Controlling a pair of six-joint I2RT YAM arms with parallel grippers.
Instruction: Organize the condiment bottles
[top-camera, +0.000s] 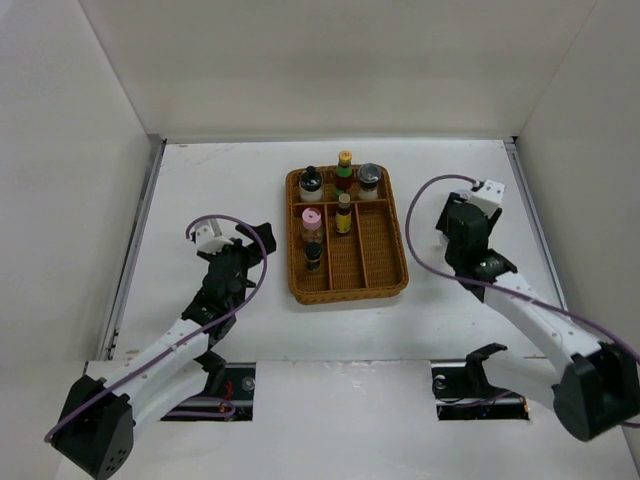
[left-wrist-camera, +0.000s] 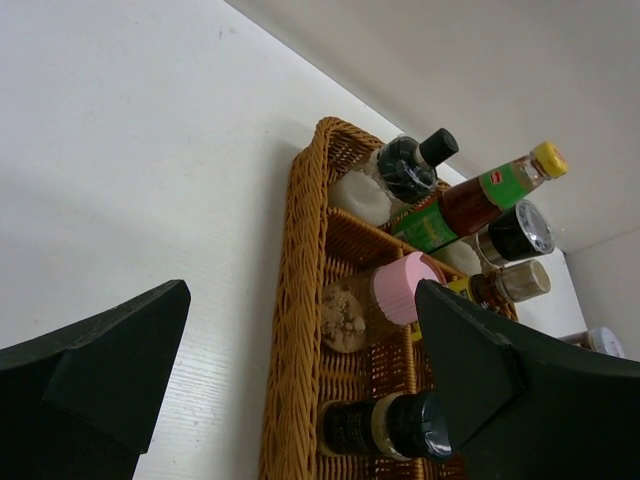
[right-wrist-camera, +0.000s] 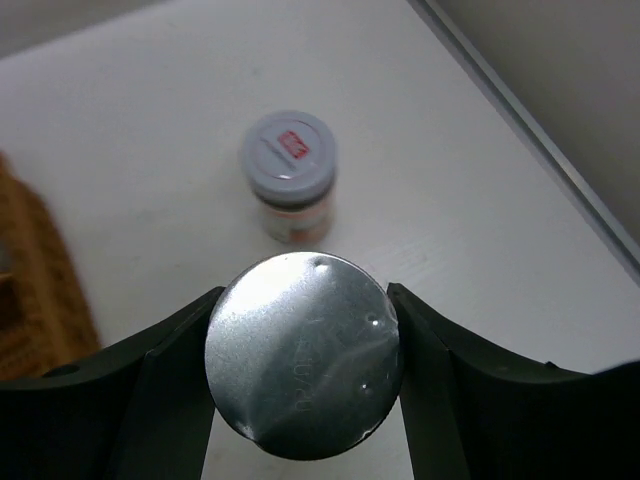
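Plain white table (top-camera: 220, 190), boxed in by bare white walls (top-camera: 330, 60) at the back and both sides. A brown wicker tray (top-camera: 297, 280) sits about mid-table. Most of the condiment bottles (top-camera: 343, 215) are parked in it, along its far row and down its left lane, including a pink-capped jar (top-camera: 312, 218). The left gripper (left-wrist-camera: 300, 300) hangs just left of the tray with its jaws spread wide, nothing between them and touching nothing. The right gripper (right-wrist-camera: 305, 300) is well off to the tray's right. Its fingers (right-wrist-camera: 170, 380) press on both sides of a silver-capped jar (right-wrist-camera: 300, 380), so it's clamped on the lid. A grey-capped jar (right-wrist-camera: 289, 170) stands on the bare table just beyond, clear of the fingers.
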